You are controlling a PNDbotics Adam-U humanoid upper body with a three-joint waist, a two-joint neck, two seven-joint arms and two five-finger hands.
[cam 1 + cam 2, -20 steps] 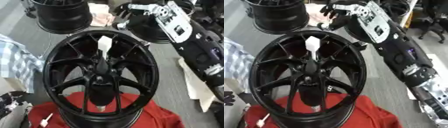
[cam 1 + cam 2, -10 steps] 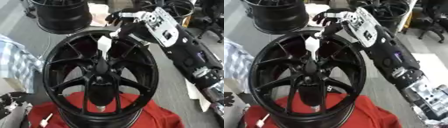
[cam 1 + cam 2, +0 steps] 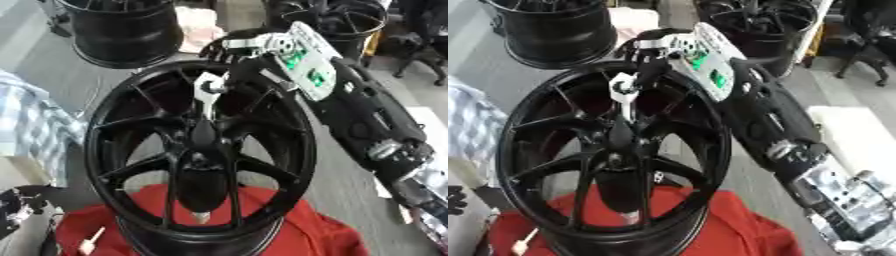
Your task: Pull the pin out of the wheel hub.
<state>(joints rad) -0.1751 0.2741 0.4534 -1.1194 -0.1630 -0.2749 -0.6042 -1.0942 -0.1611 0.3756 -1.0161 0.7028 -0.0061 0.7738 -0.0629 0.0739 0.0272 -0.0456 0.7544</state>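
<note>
At the bottom of the frame a red cloth [image 3: 289, 235] lies under the near rim of the black wheel hub [image 3: 105, 165], which fills the centre; a small white object [image 3: 90, 242] lies on the cloth at lower left. From the hub's middle the white pin [image 3: 206, 95] rises toward upper centre, not yet drawn out. The change is at its top: a second ago the right hand [image 3: 234, 60] was well apart, up at the upper right; half a second ago it was near the pin; now its dark fingers are still nearly open, reaching behind the pin's head, and appear to touch it, though how fully they enclose it is hard to tell. That suggests the grasp is nearly made, so the pull comes next. The left hand shows partly at the lower left edge of both views. Beyond, another black wheel [image 3: 122, 30] stands at upper left.
</note>
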